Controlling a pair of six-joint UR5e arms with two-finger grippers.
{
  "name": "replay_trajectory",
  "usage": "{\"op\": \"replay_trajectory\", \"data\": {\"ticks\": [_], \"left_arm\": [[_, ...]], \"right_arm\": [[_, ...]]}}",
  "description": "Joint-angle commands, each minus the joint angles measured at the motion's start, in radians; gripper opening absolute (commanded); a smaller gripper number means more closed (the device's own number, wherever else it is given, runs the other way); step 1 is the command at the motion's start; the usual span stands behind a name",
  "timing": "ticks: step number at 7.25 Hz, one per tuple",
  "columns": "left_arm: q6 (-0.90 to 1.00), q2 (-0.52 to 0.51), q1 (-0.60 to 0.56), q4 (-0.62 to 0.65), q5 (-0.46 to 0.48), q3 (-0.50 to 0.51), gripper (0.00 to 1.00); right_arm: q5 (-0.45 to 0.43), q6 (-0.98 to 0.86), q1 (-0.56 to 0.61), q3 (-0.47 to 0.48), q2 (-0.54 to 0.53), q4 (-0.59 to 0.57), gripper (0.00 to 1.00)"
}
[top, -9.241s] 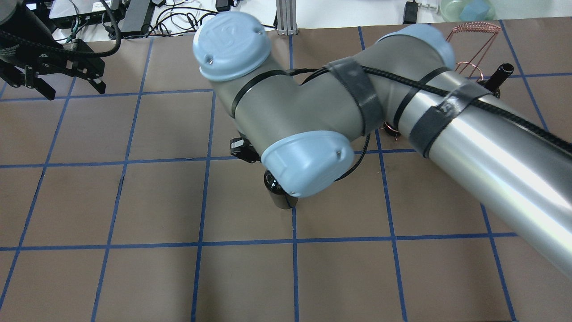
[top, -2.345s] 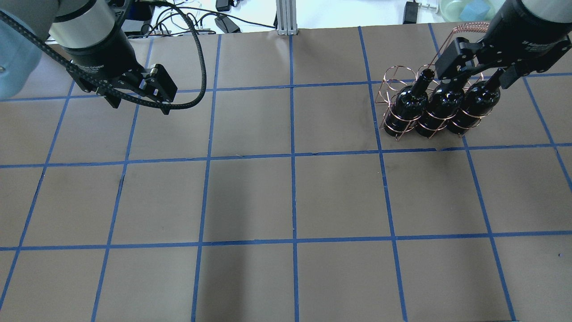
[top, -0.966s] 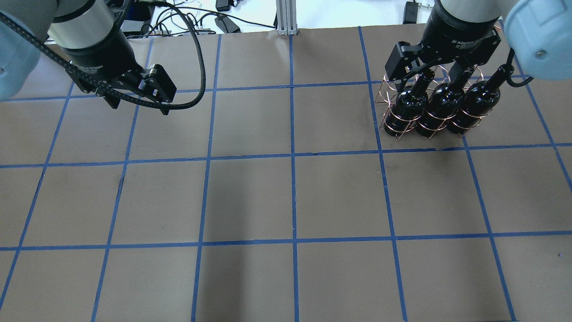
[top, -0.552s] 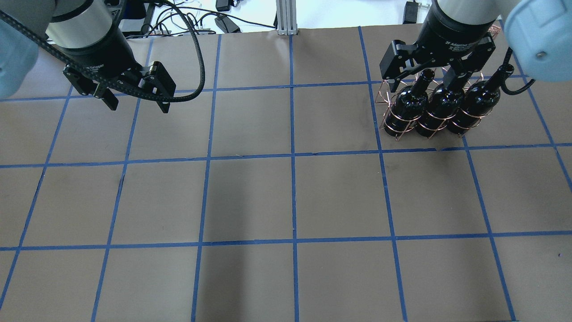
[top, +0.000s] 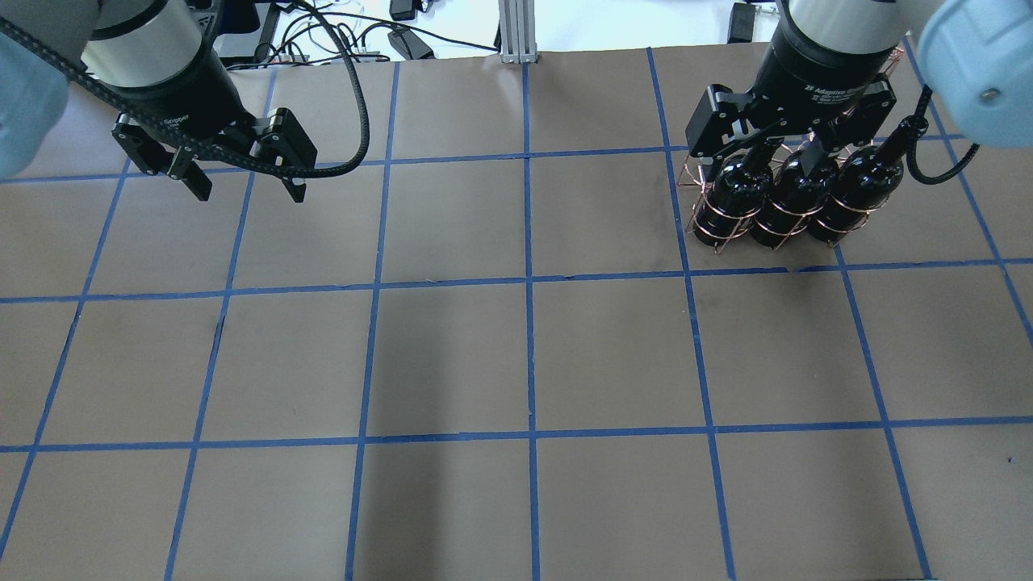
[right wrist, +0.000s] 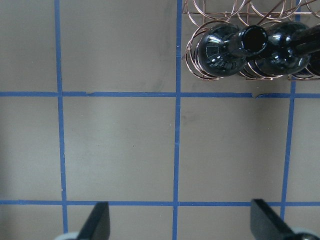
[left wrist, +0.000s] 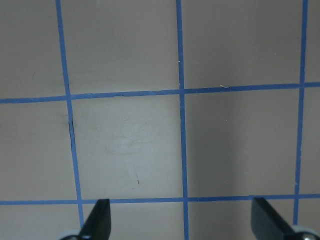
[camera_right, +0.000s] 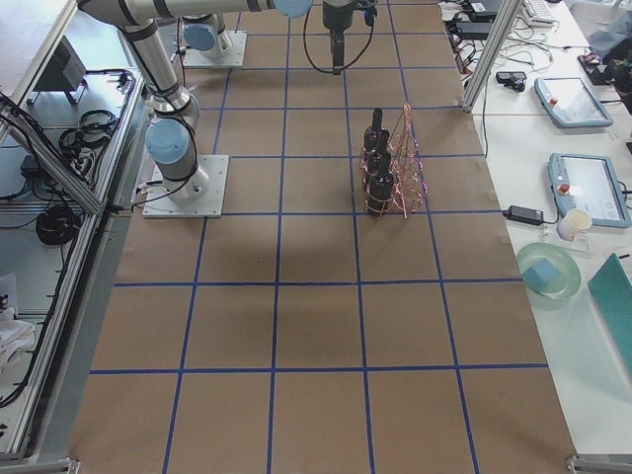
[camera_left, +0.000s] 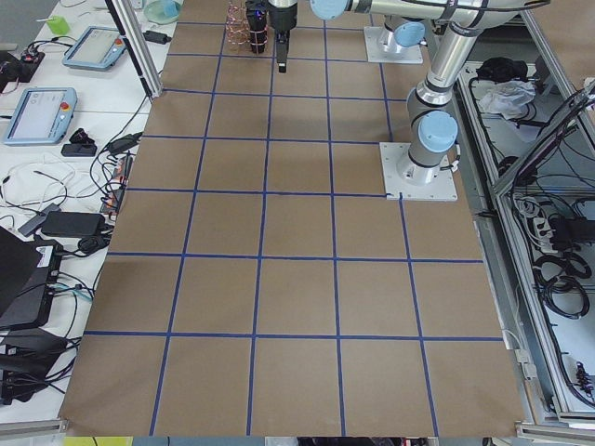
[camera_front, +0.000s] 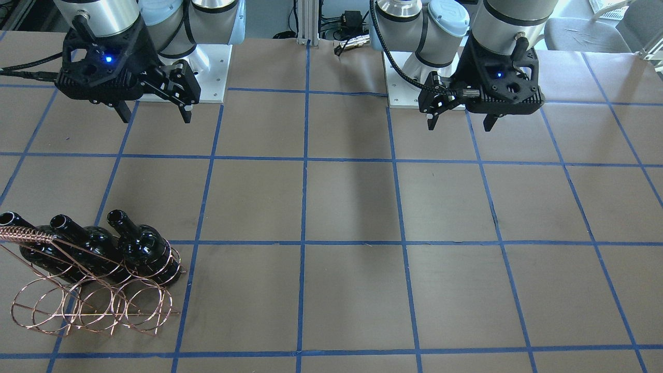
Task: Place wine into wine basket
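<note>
Three dark glossy wine bottles [top: 730, 194] [top: 795, 198] [top: 855, 194] stand side by side in the copper wire basket [top: 702, 234] at the table's far right. They fill the row nearest the robot, also in the front view [camera_front: 140, 248]; the basket's [camera_front: 93, 305] other loops are empty. My right gripper [top: 763, 149] is open, empty and raised, well clear of the bottles in the front view [camera_front: 153, 111]. The right wrist view shows the bottles [right wrist: 220, 50] beyond its fingertips [right wrist: 100, 220]. My left gripper [top: 246, 181] is open and empty at the far left, as the left wrist view's fingertips [left wrist: 97, 220] show.
Brown paper with a blue tape grid [top: 529, 282] covers the table. The arm bases [camera_front: 207, 57] stand on the robot's side. Cables and an aluminium post [top: 516, 32] lie beyond the table's far edge. Tablets and a green bowl [camera_right: 548, 272] sit on a side bench.
My right arm carried a bottle from mid-table; all three bottles now stand in the basket. The open right gripper has shifted right and up. The left gripper has turned slightly.
</note>
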Motion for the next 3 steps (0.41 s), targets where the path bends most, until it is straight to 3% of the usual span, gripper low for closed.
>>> {"op": "replay_trajectory", "data": {"ticks": [1,3], "left_arm": [[-0.005,-0.001,0.000,0.000,0.005,0.000,1.00],[0.000,0.000,0.001,-0.001,0.008,0.000,1.00]], "right_arm": [[0.000,0.000,0.000,0.000,0.000,0.001,1.00],[0.003,0.000,0.000,0.000,0.000,0.000,1.00]]}}
